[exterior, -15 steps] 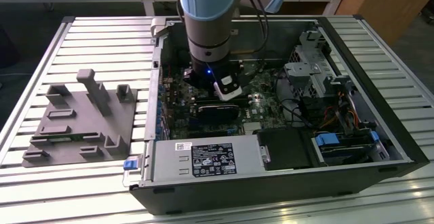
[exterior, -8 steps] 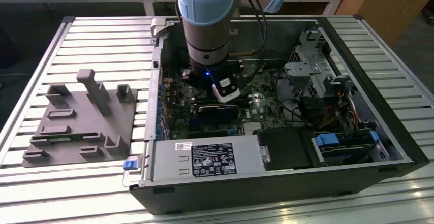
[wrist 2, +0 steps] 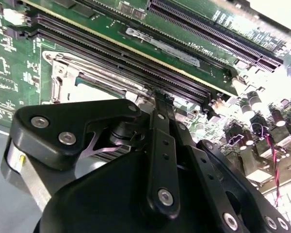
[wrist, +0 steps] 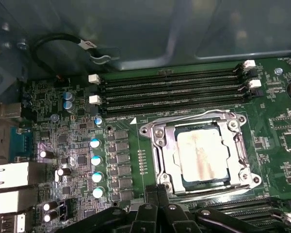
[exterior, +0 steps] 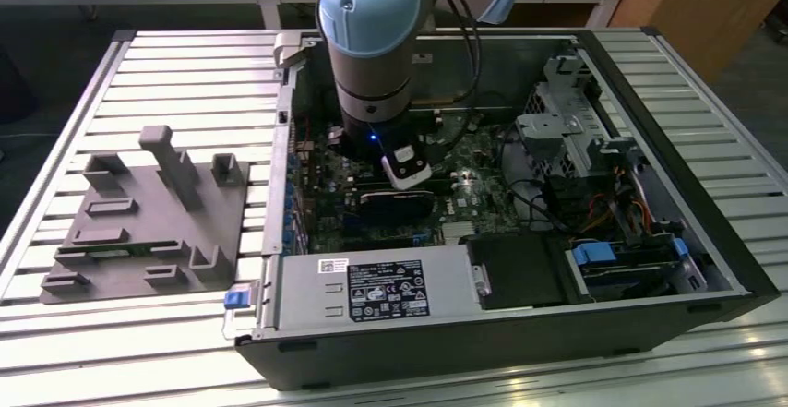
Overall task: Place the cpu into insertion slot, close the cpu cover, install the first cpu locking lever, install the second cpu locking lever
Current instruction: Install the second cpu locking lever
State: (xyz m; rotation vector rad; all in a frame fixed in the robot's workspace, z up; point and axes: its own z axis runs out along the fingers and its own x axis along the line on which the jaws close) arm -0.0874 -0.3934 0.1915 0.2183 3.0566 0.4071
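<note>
- The robot arm (exterior: 369, 47) is reaching down into an open computer case (exterior: 640, 269) lying on a slatted metal table (exterior: 161, 65), with the tool (wrist: 157, 191) hanging just above the green motherboard (wrist: 136, 155).
- In the first wrist view the cpu (wrist: 202, 154) is sitting flat in the insertion slot (wrist: 184, 180), its dull silver face showing through the square cut-out of the cpu cover (wrist: 166, 155), which is lying down over it.
- The tool's fingers (wrist: 164, 194) are standing narrow, nearly together, gripping nothing; their tips are hovering at the socket corner right beside the near memory slots (wrist: 174, 90).
- In the second wrist view the tool (wrist 2: 161, 104) is crowding the socket frame, with the long memory slots (wrist 2: 136, 58) running just beyond it.
- Room is tight: the case walls are hemming in the board, a black cable (wrist: 63, 41) is looping along the far wall, and capacitors (wrist: 96, 160) are lining one side of the socket.
- On the exterior view's left, a grey fixture plate (exterior: 142, 222) is resting on the table well apart from the case.
- A label (exterior: 388, 289) is showing on the power supply (exterior: 369, 292); its print is too small to make out.
</note>
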